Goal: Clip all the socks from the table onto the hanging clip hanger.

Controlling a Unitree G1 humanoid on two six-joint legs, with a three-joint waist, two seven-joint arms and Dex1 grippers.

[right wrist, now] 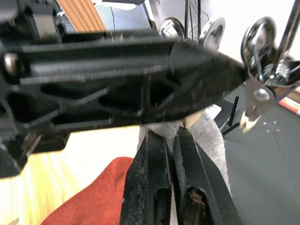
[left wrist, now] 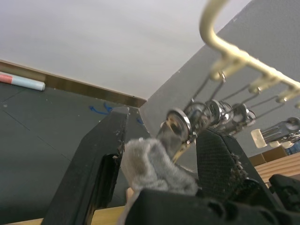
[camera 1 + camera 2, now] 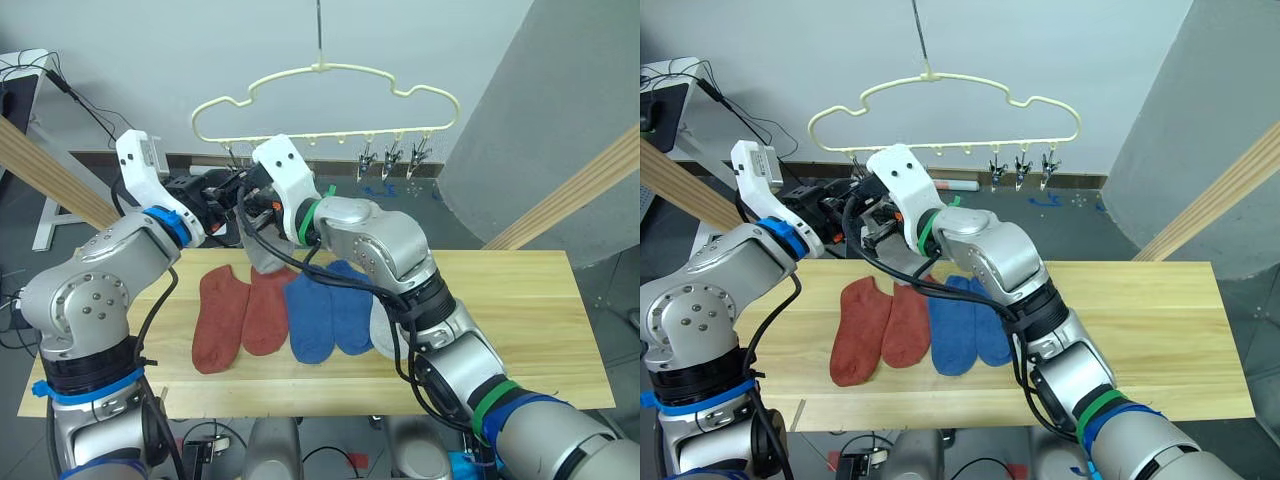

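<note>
The pale-yellow clip hanger (image 3: 325,70) hangs above the table's far edge, with silver clips (image 3: 392,156) under its bar. My right gripper (image 1: 171,133) is shut on a light grey sock (image 3: 266,256), holding it up just below the hanger's left clips. My left gripper (image 2: 164,123) is open, its fingers (image 2: 93,173) straddling one silver clip (image 2: 178,127) and the sock's top edge (image 2: 150,164). On the wooden table (image 3: 520,330) lie two rust-red socks (image 3: 220,320), two blue socks (image 3: 310,318) and another grey sock (image 3: 381,325), partly hidden by my right arm.
Thick wooden frame poles slant at the left (image 3: 45,165) and right (image 3: 575,195). A grey curved panel (image 3: 540,110) stands behind the table's right end. Cables and a white stand (image 3: 40,110) are at the far left. Bare tabletop lies to the right of the socks.
</note>
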